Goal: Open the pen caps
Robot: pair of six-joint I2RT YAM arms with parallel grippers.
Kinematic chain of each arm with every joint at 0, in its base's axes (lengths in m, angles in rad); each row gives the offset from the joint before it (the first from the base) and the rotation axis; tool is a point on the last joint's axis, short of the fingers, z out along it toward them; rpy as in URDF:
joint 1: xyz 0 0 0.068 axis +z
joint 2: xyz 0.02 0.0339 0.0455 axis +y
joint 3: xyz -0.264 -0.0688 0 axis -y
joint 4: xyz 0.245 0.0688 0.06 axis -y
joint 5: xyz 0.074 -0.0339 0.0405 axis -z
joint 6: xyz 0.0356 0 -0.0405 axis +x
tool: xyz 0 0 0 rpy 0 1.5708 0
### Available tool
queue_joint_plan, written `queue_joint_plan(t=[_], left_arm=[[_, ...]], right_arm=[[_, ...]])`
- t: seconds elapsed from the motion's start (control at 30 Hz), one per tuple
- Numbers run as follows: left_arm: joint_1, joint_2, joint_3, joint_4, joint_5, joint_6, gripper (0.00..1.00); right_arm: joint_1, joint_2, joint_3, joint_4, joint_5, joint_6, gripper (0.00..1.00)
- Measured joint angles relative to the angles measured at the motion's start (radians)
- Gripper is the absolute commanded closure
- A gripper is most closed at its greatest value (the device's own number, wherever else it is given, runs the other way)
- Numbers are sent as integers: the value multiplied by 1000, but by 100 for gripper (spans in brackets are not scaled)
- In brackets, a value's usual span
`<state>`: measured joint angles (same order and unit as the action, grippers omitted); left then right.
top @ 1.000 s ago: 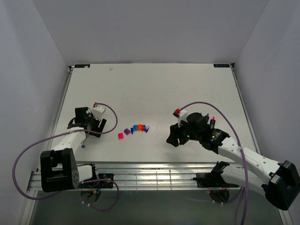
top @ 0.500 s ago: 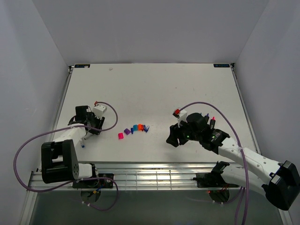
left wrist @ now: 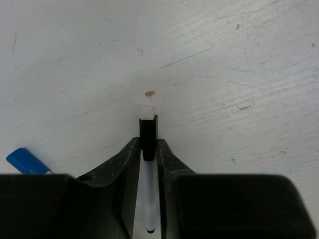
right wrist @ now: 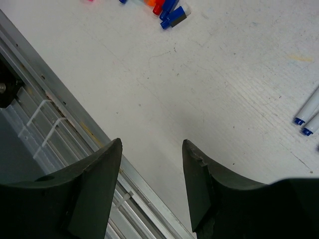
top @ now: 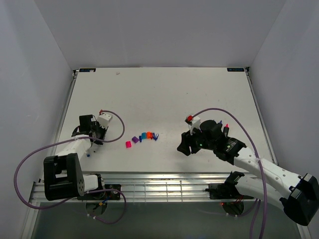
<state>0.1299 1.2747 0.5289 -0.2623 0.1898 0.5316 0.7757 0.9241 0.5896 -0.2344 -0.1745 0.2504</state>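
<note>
Several loose pen caps (top: 142,137) lie in a row mid-table: magenta (top: 128,144), purple (top: 134,139), blue and orange (top: 145,135), plus slim blue ones (top: 156,136). My left gripper (top: 94,133) is at the table's left, low over the surface. In the left wrist view this gripper (left wrist: 148,144) is shut on a thin white pen (left wrist: 148,194) whose black end (left wrist: 148,132) sticks out past the fingertips. A blue cap (left wrist: 27,162) lies just to its left. My right gripper (right wrist: 152,149) stands open and empty over the table near the front edge, with the caps (right wrist: 169,12) far ahead of it.
Two white pens with blue tips (right wrist: 306,117) lie to the right of the right gripper. A metal rail (right wrist: 60,114) runs along the table's near edge. Purple cables (top: 219,110) loop over both arms. A small blue piece (top: 87,154) rests near the left arm.
The left gripper has closed from wide open onto the pen. The right arm has stayed still.
</note>
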Motion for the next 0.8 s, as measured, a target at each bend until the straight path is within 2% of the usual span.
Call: queue_joint_plan(t=[0.17, 0.27, 0.3, 0.43, 0.67, 0.77, 0.8], left_arm=[[0, 1, 6, -9, 11, -12, 79], [1, 14, 27, -23, 41, -34, 91], [1, 18, 36, -23, 52, -44, 100], [1, 29, 78, -16, 90, -101, 100], [-13, 55, 218, 14, 142, -301, 100], [-55, 58, 256, 43, 168, -422, 100], [-86, 55, 259, 62, 176, -464, 100]], right_arm=[[0, -3, -7, 2, 8, 0, 42], [0, -8, -11, 1, 16, 0, 42], [0, -11, -12, 1, 19, 0, 42], [0, -15, -12, 2, 34, 0, 42], [0, 28, -11, 5, 56, 0, 41], [0, 65, -7, 1, 57, 0, 36], [0, 76, -2, -1, 56, 0, 31]])
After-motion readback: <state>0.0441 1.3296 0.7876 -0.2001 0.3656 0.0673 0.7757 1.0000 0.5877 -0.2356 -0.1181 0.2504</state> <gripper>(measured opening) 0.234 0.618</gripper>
